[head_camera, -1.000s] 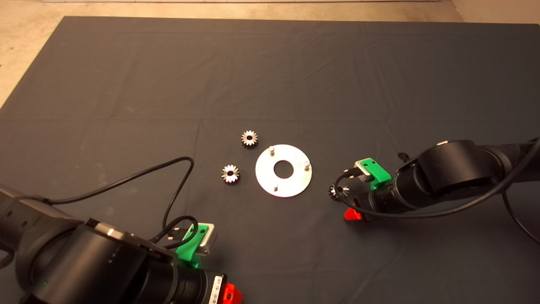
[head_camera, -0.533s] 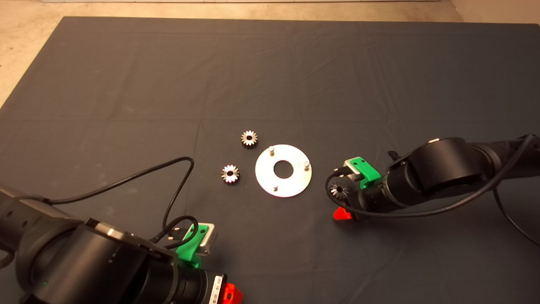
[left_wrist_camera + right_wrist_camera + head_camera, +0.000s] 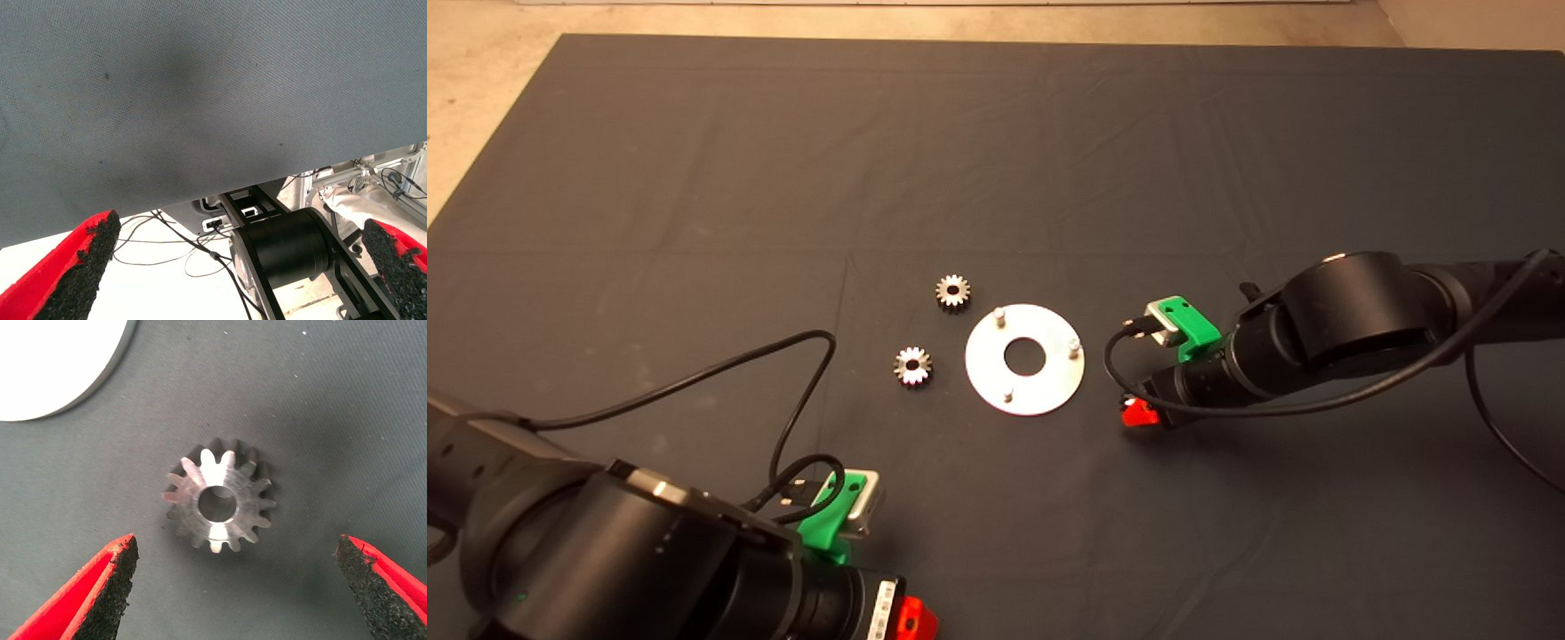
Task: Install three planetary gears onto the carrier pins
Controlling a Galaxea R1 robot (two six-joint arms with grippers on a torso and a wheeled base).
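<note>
One gear (image 3: 219, 499) lies flat (hole upward) between the spread right gripper (image 3: 237, 587).

Three planetary gears, shiny steel, toothed, centre hole, dark sides, all flat on the mat near mid-bench. First gear (image 3: 952, 291) lies just off the disc (image 3: 1024, 359) toward the far-left corner. Second gear (image 3: 912, 365) lies on the disc's left side, apart from it. Third gear (image 3: 219, 497) lies near the disc's right rim, not touching. Three carrier pins (image 3: 1000, 314) (image 3: 1074, 344) (image 3: 1008, 390) stand upright near the rim, all bare.
</note>
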